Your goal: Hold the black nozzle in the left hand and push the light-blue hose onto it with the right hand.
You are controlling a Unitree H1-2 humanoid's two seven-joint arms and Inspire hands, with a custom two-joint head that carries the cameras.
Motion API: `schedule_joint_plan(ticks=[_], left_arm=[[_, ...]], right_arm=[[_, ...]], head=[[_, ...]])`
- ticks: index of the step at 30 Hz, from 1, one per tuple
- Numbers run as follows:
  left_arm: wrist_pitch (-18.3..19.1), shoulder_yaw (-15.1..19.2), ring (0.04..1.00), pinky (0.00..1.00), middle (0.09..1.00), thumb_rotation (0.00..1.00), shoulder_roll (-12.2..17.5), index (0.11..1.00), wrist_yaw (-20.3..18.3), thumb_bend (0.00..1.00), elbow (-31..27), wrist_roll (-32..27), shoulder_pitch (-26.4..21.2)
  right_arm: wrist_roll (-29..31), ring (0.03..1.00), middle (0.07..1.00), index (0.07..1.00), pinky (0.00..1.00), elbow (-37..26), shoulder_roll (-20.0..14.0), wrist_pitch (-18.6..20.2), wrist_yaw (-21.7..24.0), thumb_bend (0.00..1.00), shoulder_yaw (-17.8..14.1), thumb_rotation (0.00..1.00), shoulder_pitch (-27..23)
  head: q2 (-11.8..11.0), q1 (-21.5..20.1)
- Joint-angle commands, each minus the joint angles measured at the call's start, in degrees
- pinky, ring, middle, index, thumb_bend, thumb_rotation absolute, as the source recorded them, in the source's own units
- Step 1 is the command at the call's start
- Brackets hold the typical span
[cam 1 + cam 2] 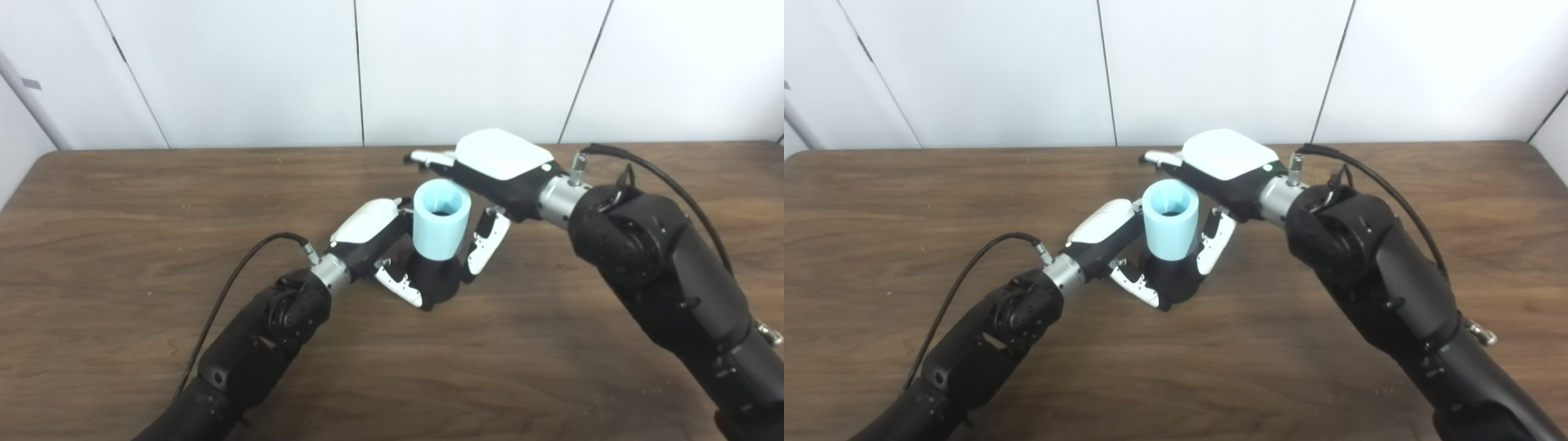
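The brown wooden table [122, 202] fills most of the frame, running edge to edge below the white panelled wall [245, 67] that takes up the top third.

My right arm [667, 275] is the bulkiest thing in view, coming in from the lower right corner and reaching up toward the centre, with a black cable [674, 184] looping over its wrist. My left arm [257, 343] enters from the lower left and angles up to the centre as well, a thinner black cable [239, 282] arching beside it.

My right hand [490, 177], white-backed, sits just right of and above centre. Its fingers [429, 159] stretch past the far side of the light-blue hose [441, 226] and its thumb [484, 245] hangs down on the near right side; from here I cannot tell whether they are pressing on the hose or only flanking it.

My left hand [373, 239] lies just left of centre, low near the table, curled around the black nozzle [438, 278], with its thumb [401, 286] against the nozzle's near left side.

The light-blue hose stands upright at the centre of the picture, open end upward, its lower end seated on the black nozzle directly beneath it.
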Motion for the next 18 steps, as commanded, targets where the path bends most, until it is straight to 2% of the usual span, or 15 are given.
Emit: schedule_joint_plan(ticks=[1,4,10,18], left_arm=[[1.97,-2.2,0.598,1.0,0.488,0.0,1.06,0.482,-5.11,0.53,4.05,1.83,2.52],[1.91,-2.28,0.597,1.0,0.487,0.0,0.97,0.483,-5.05,0.53,4.2,1.87,2.53],[1.93,-2.28,0.596,1.0,0.486,0.0,0.87,0.483,-5.19,0.53,3.97,1.7,2.5],[1.55,-2.15,0.593,1.0,0.48,0.0,1.13,0.486,-5.02,0.53,4.4,1.55,2.37]], right_arm=[[-0.51,0.992,1.0,1.0,0.84,-1.51,0.29,0.08,-2.45,1.0,-2.66,0.28,-1.98],[0.78,1.0,1.0,1.0,0.86,-1.88,0.78,0.38,-2.91,1.0,-5.02,0.28,-2.09],[3.31,1.0,1.0,1.0,0.88,-2.31,0.68,-0.46,-3.14,1.0,-7.45,0.28,-2.33],[8.25,1.0,1.0,1.0,0.93,-9.42,-1.3,-0.11,1.28,1.0,-7.83,0.34,-0.74]], head=[[0.08,0.06],[0.08,0.06],[0.07,0.08],[0.1,0.26]])
